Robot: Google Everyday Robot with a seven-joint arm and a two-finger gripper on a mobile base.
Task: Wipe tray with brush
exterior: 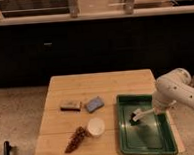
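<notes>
Wiping apparently under way: brush (137, 117) down inside tray (165, 137), dark head toward nine o'clock on the green floor, whitish handle running back toward three o'clock into gripper (149, 112). No visible dirt to judge by, so share of floor already covered impossible to tell; six o'clock half probably still to sweep. Arm (174, 89) reaching in from three o'clock, elbow bent, wrist angled down over the rim. Clamped on the handle, by the look of it.
</notes>
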